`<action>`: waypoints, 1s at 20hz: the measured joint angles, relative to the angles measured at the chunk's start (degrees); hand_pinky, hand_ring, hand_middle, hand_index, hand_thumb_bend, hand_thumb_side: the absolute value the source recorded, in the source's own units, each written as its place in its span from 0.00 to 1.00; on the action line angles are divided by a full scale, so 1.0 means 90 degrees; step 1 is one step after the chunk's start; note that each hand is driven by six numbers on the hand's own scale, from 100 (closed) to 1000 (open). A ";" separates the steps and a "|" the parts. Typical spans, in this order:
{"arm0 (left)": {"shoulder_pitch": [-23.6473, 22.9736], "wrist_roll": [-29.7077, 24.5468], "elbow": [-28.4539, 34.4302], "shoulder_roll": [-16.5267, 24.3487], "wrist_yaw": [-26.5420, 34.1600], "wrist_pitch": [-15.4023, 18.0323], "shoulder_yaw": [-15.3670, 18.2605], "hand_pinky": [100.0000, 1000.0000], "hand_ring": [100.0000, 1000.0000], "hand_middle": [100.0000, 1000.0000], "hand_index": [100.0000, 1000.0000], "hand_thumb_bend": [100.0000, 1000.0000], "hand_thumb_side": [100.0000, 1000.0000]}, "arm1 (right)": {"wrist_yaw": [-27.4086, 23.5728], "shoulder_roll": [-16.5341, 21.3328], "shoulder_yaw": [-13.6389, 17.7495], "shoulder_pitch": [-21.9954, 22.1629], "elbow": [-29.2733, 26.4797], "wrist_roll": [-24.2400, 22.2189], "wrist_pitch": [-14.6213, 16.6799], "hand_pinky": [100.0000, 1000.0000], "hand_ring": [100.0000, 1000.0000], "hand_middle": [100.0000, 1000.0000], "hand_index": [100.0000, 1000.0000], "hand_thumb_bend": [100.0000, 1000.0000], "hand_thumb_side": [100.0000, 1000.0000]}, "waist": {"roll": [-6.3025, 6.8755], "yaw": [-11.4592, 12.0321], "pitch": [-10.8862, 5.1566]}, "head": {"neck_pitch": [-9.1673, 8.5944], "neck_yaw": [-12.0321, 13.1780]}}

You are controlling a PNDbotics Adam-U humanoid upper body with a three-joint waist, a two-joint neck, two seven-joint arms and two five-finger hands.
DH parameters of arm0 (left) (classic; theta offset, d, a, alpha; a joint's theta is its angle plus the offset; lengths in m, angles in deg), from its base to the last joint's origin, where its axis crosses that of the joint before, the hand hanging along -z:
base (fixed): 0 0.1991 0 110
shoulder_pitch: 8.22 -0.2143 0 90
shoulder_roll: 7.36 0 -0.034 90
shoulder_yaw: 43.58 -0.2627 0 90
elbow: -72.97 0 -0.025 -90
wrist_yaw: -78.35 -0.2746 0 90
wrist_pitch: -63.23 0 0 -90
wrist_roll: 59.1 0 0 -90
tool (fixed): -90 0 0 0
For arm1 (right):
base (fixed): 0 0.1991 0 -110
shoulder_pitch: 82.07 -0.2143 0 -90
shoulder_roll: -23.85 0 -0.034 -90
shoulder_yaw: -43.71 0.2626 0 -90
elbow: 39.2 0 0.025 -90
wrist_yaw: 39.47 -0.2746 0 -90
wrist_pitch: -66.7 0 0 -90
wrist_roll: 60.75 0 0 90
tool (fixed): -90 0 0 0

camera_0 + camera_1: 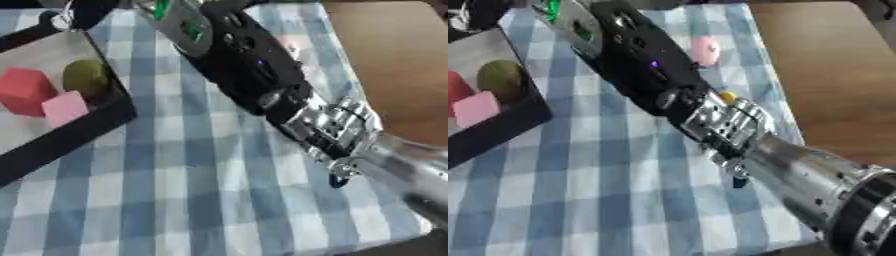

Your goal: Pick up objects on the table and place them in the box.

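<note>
My right arm [710, 120] stretches toward the surface's far edge, its hand hidden so I cannot tell its state, with a pink object [704, 50] just beside it, well right of the box [96, 122] at the left edge.

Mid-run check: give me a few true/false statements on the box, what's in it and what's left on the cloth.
1. The box holds a red block, a pink block and a green round thing. True.
2. The box sits at the view's right. False: at the left.
3. A pink thing lies on the checked cloth, outside the box. True.
4. The cloth is red and white. False: blue and white.
5. The right arm crosses the cloth diagonally. True.
</note>
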 measured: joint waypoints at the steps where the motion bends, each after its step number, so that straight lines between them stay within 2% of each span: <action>1: -0.0033 0.0013 -0.0005 0.0015 -0.0006 -0.0001 0.0008 0.84 0.93 0.79 0.83 0.00 0.76 | -0.0109 0.0166 0.0026 0.0085 -0.0176 -0.0026 -0.0062 0.83 0.79 0.73 0.88 0.36 0.18 | 0.0000 -0.0065 0.0000 | 0.0000 0.0060; 5: -0.0172 0.0057 -0.0021 0.0069 -0.0033 -0.0010 0.0058 0.84 0.94 0.79 0.83 0.00 0.76 | -0.0524 0.0805 0.0146 0.0529 -0.0812 -0.0186 -0.0270 0.84 0.79 0.74 0.88 0.37 0.20 | -0.0001 -0.0312 -0.0027 | 0.0000 0.0381; 10: -0.0208 0.0058 -0.0047 0.0115 -0.0046 -0.0008 0.0070 0.84 0.94 0.79 0.83 0.00 0.77 | -0.1978 0.2395 0.0439 0.1592 -0.1898 -0.0192 -0.0566 0.84 0.79 0.74 0.89 0.37 0.22 | -0.0001 -0.0421 -0.0068 | 0.0000 0.0746; 12: -0.0228 0.0048 -0.0056 0.0117 -0.0046 -0.0015 0.0069 0.84 0.94 0.80 0.83 0.00 0.77 | -0.2418 0.2841 0.0555 0.1983 -0.2284 -0.0144 -0.0727 0.84 0.79 0.74 0.89 0.37 0.23 | -0.0001 -0.0474 -0.0092 | 0.0000 0.0851; 14: -0.0232 0.0031 -0.0082 0.0117 -0.0046 -0.0024 0.0066 0.84 0.94 0.80 0.83 0.00 0.77 | -0.2727 0.3163 0.0658 0.2384 -0.2640 -0.0091 -0.0846 0.84 0.79 0.74 0.88 0.37 0.24 | -0.0001 -0.0524 -0.0099 | 0.0000 0.0946; 15: -0.0234 0.0027 -0.0084 0.0117 -0.0047 -0.0025 0.0063 0.84 0.94 0.80 0.83 0.00 0.77 | -0.2839 0.3301 0.0711 0.2585 -0.2811 -0.0062 -0.0890 0.84 0.79 0.74 0.88 0.47 0.18 | -0.0001 -0.0545 -0.0099 | 0.0000 0.0994; 16: -0.0238 0.0018 -0.0086 0.0117 -0.0047 -0.0025 0.0052 0.84 0.94 0.80 0.83 0.00 0.77 | -0.2937 0.3427 0.0761 0.2790 -0.2981 -0.0032 -0.0922 0.84 0.79 0.74 0.88 0.37 0.25 | -0.0001 -0.0560 -0.0099 | 0.0000 0.1044; 20: -0.0278 -0.0031 -0.0122 0.0119 -0.0047 -0.0036 0.0021 0.84 0.94 0.80 0.83 0.00 0.77 | -0.3177 0.3869 0.0986 0.3649 -0.3607 0.0102 -0.0987 0.84 0.79 0.74 0.88 0.37 0.26 | -0.0001 -0.0626 -0.0099 | 0.0000 0.1201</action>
